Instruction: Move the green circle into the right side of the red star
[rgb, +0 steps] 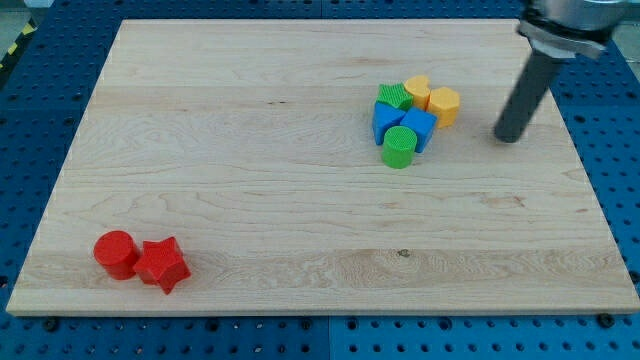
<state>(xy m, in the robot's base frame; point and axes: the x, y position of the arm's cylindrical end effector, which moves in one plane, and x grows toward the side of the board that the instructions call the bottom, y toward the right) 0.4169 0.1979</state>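
The green circle (398, 147) stands at the bottom of a cluster in the upper right part of the board. The red star (162, 264) lies near the bottom left corner, touching a red circle (116, 253) on its left. My tip (508, 137) rests on the board to the right of the cluster, about a hundred pixels to the right of the green circle and far from the red star. The rod leans up to the view's top right.
The cluster also holds a green star (395, 97), two blue blocks (384, 120) (420, 127) and two yellow blocks (417, 91) (444, 104). The wooden board (300, 200) lies on a blue perforated table.
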